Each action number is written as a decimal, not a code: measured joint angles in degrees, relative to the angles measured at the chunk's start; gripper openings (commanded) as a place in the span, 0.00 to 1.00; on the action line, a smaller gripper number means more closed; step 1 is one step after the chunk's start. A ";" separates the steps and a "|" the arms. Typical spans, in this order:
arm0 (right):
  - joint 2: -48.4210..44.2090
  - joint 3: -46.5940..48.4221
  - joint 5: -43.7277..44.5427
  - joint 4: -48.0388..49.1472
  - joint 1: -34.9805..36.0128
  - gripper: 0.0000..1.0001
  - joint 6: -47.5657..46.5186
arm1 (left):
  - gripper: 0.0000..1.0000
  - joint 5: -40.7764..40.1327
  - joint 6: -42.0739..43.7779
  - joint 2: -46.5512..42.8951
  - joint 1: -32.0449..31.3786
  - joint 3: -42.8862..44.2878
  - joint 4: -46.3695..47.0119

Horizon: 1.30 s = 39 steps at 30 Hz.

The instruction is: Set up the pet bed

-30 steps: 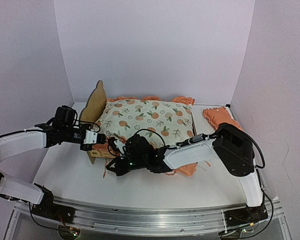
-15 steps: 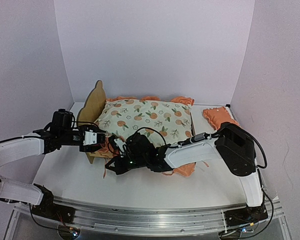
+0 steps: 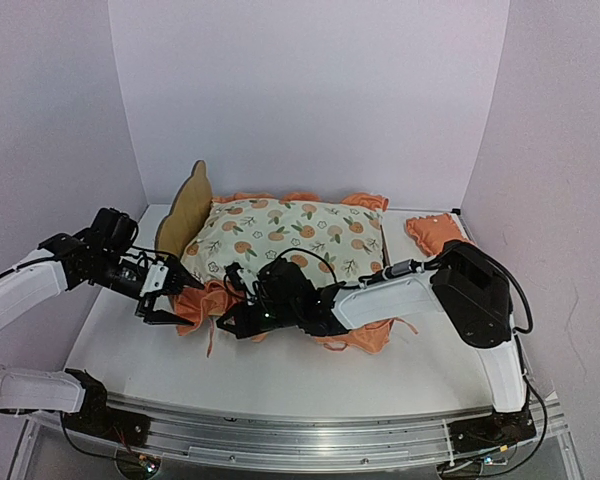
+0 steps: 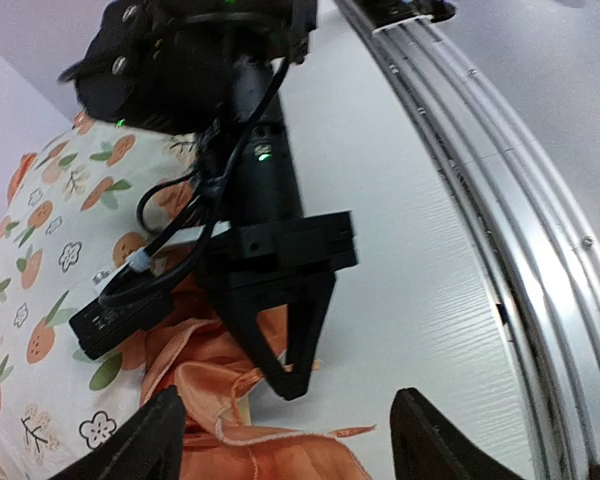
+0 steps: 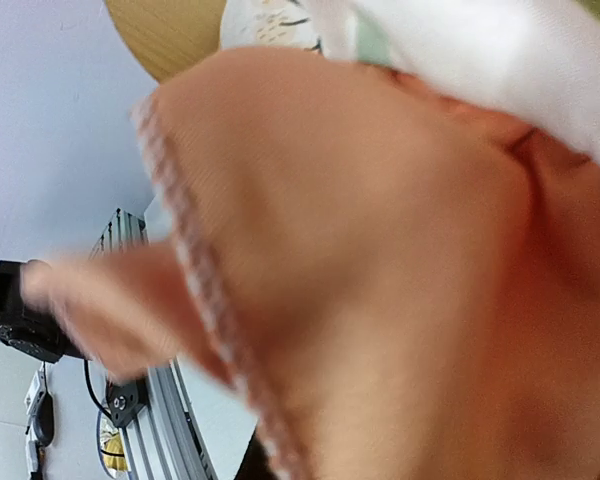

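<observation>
The pet bed [image 3: 185,208], judged light, stiff plywood best held by its exposed headboard [image 3: 193,188], is sitting left of centre under the mattress pad [image 3: 295,232], while the left gripper [image 3: 170,301] is gaping empty and the right gripper [image 4: 288,372] is pinching the pad's ruffle [image 3: 195,300].

The mattress pad [image 3: 290,235] lies on the pet bed [image 3: 187,212], which shows only at the pad's 9 o'clock edge. The pillow [image 3: 435,232] lies on the table [image 3: 280,375], just beside the pad at 3 o'clock.
</observation>
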 measured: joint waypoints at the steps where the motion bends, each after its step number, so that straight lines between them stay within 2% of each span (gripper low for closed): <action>1: 0.00 0.00 0.00 0.00 -0.09 0.00 0.10 | 0.57 1.49 1.05 0.05 0.00 1.19 -2.87; 4: 0.00 0.00 0.03 0.00 -0.36 0.00 0.27 | 0.51 4.55 5.94 0.84 -0.45 3.53 -11.29; 7: 0.00 0.00 0.04 0.00 -0.39 0.00 0.41 | 0.51 5.03 10.82 3.89 -3.06 3.05 -19.13; 10: 0.00 0.00 0.04 0.00 -0.39 0.00 0.45 | 0.55 4.46 10.88 5.16 -5.75 -1.05 -19.39; 15: -0.02 0.00 0.10 -0.02 -0.38 0.00 0.60 | 0.58 -0.58 6.32 1.52 -9.75 -11.81 -7.50; 20: -0.02 0.00 0.24 -0.02 -0.37 0.00 0.63 | 0.65 -8.39 2.20 0.13 -10.40 -21.07 8.75; 24: -0.02 0.00 0.24 -0.02 -0.39 0.00 0.63 | 0.64 -16.49 -1.33 0.85 -10.43 -26.04 24.01; 28: -0.02 0.00 0.24 -0.02 -0.39 0.00 0.63 | 0.62 -23.21 -5.18 3.23 -9.54 -27.04 34.57; 34: -0.02 0.00 0.22 -0.02 -0.39 0.00 0.68 | 0.59 -24.21 -7.60 2.88 -3.47 -26.73 42.58; 39: -0.02 0.00 0.16 -0.02 -0.39 0.00 0.93 | 0.57 -20.40 -5.84 0.44 -2.71 -26.59 43.52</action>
